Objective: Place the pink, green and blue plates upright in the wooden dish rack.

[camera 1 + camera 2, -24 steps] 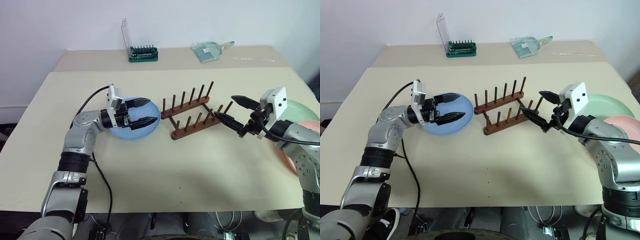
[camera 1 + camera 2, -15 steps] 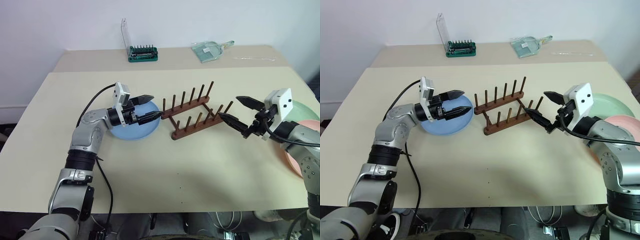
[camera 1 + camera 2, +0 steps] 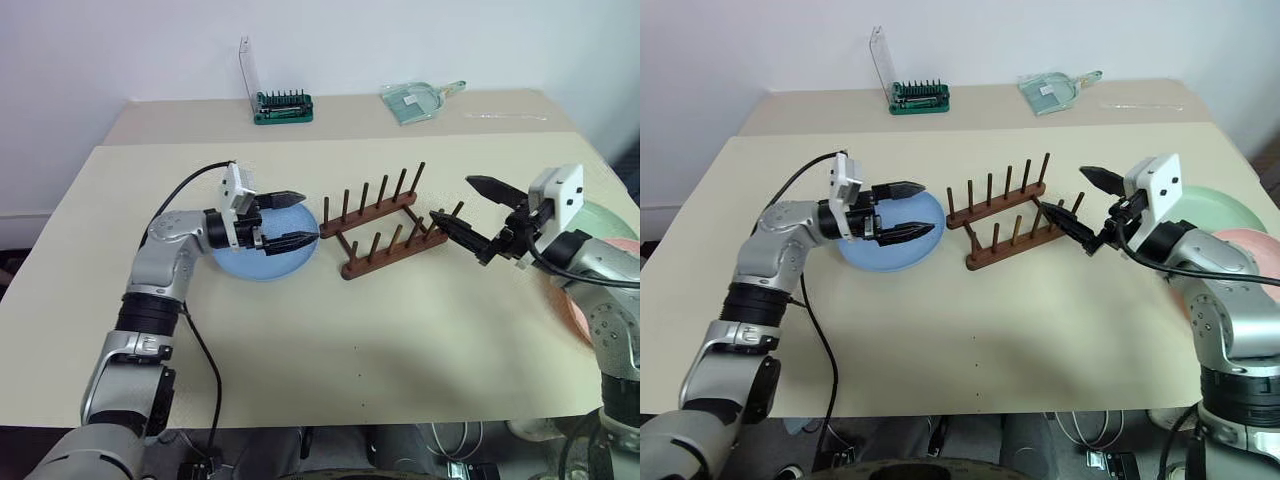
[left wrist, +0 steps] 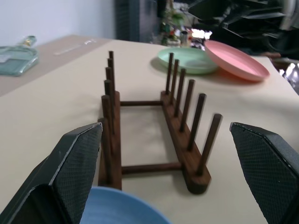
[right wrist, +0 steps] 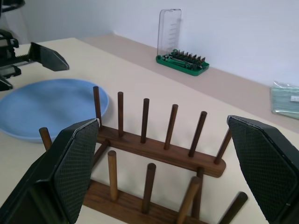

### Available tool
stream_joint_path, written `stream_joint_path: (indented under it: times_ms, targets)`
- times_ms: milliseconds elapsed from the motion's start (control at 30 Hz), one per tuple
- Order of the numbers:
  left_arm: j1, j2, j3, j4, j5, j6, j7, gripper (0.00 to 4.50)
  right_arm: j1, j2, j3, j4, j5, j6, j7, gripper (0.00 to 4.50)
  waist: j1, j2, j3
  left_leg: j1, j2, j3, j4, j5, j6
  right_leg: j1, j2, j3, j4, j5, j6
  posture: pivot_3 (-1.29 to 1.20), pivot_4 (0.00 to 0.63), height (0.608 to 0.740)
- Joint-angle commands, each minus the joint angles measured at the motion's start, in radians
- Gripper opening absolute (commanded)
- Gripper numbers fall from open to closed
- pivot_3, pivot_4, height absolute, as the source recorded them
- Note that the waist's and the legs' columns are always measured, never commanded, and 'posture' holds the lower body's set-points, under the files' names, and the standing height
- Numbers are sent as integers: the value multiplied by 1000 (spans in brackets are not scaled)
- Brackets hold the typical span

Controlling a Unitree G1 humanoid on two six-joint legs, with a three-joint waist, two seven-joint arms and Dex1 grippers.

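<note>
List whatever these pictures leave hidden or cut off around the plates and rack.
- Pink plate: in the eye views the right arm covers most of it and the picture edge cuts it.
- Green plate: partly behind the right pincer.
- Blue plate: its middle lies under the left pincer.

Blue plate (image 3: 262,257) flat, wooden rack (image 3: 385,222) empty

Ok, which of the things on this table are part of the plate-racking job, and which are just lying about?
Part of the job:
- blue plate, flat under the open left gripper
- wooden dish rack, no plates in it
- green plate and pink plate, flat by the right arm

Just lying about:
- green tray of screwdriver bits
- clear packet at the far edge
</note>
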Motion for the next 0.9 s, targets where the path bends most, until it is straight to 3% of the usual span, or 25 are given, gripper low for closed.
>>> stream_joint_path:
  times_ms: [33,267,433,667,900]
  targets:
    - [17,35,-1,-69,-13,4,-41,4500,-14,0,-27,-12,16,-25,8,4481,0,0,0,0,0,0,0,0,0,0,0,0,0,0,0,0,150,740]
    - [61,63,-23,-131,-2,5,-77,4500,-30,18,-9,-6,10,-37,3,4481,0,0,0,0,1,0,0,0,0,0,1,1,0,0,0,0,150,740]
    - [79,41,-58,-106,63,-94,-52,4500,-12,11,-22,-27,32,-27,14,4481,1,0,0,0,1,1,0,0,0,0,1,1,0,0,-1,0,150,740]
    - [54,-34,-111,-15,134,-213,-18,4500,215,-144,-163,-145,128,74,153,4481,14,0,0,-1,1,2,0,-1,2,0,1,1,-3,1,0,0,150,740]
    - [0,-82,-120,69,142,-231,-21,4500,269,-124,-213,-156,117,56,93,4481,2,-1,1,2,4,7,0,-4,7,0,2,3,-3,4,0,0,150,740]
